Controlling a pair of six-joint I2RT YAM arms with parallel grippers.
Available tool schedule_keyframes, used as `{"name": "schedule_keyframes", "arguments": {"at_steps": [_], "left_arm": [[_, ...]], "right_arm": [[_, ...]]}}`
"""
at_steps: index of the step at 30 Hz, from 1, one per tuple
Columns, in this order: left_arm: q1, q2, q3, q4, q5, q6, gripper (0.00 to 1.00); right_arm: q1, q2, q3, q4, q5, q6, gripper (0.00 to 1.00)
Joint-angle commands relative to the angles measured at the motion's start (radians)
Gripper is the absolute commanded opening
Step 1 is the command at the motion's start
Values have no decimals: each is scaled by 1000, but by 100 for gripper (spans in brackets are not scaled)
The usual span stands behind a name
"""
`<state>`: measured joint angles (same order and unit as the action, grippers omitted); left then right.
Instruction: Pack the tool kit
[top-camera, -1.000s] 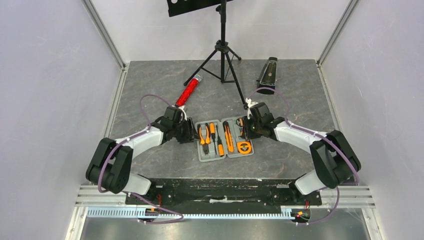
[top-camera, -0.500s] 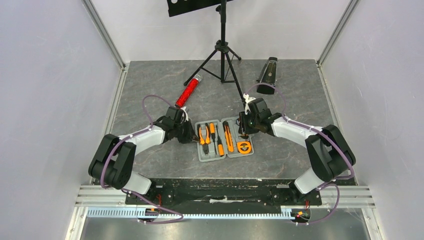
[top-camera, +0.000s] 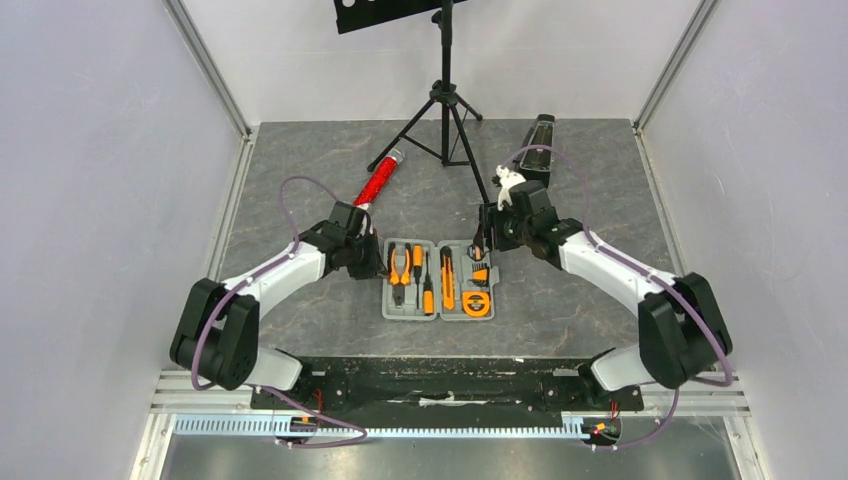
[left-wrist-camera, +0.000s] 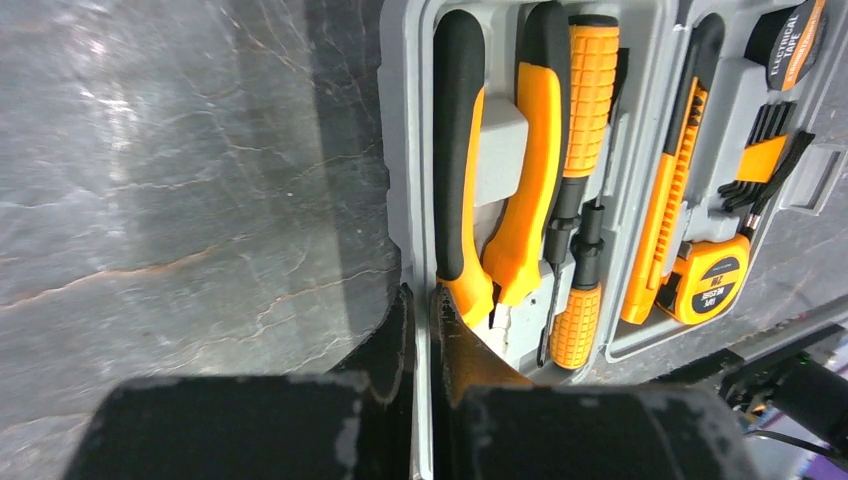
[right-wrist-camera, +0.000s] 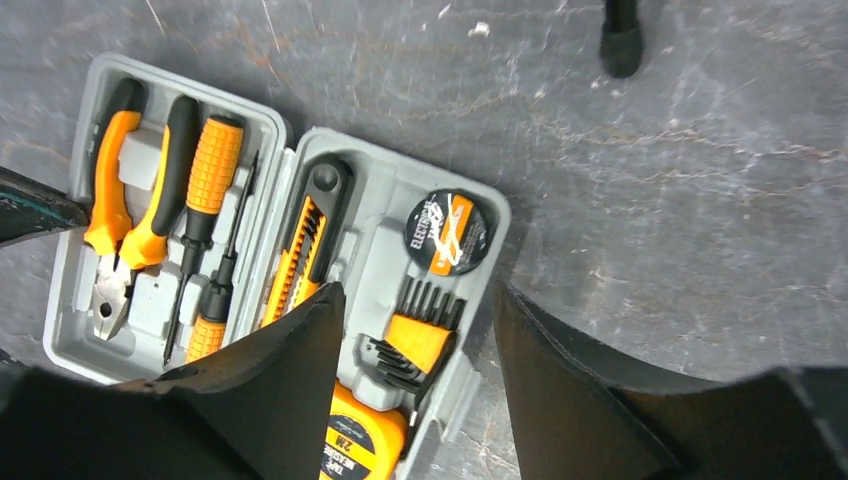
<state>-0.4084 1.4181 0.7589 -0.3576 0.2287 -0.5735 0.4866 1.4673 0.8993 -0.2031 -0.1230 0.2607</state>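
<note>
Two changes inside the last second, one at each arm.

Far left, beyond the arm: red glittery cylinder (top-camera: 377, 182), its near end close behind the left gripper.

Left gripper (left-wrist-camera: 426, 310): no longer half-spread, now clenched on the left wall of the tool kit case (left-wrist-camera: 402, 120), one finger outside the grey rim and one inside, just beside the pliers (left-wrist-camera: 480, 200). Case nudged a little leftward and squared up to the near edge, lying open and flat on the table (top-camera: 300, 180) between the two arms, both halves face-up.

Left half: pliers, then two screwdrivers (left-wrist-camera: 590, 90) laid head to tail, all bedded in their recesses. Right half: knife (left-wrist-camera: 680, 180), tape measure (left-wrist-camera: 712, 280), hex keys (right-wrist-camera: 415, 335) and roll of electrical tape (right-wrist-camera: 445, 232), likewise seated. No tool seen loose on the table.

Right gripper (right-wrist-camera: 418, 295): drawn back toward the far edge of the right half and spread wide, grasping nothing, hovering by the roll of electrical tape.

Probably loading finished and only the shutting left, the left pinch looking like the start of folding that half over on its hinge. Calls for the right gripper either clear of the swing or steadying the other half. Risks: thin rim slipping from the pinch, tools tipping out mid-fold.

Far right: metronome (top-camera: 537, 145), untouched.
</note>
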Motion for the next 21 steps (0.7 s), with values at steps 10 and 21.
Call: {"name": "schedule_keyframes", "arguments": {"at_steps": [10, 21], "left_arm": [[-21, -44, 383, -364, -190, 255, 3], [-201, 39, 558, -454, -306, 257, 3]], "right_arm": [[-87, -103, -396, 480, -380, 310, 60], [-86, 64, -518, 1008, -570, 604, 53]]}}
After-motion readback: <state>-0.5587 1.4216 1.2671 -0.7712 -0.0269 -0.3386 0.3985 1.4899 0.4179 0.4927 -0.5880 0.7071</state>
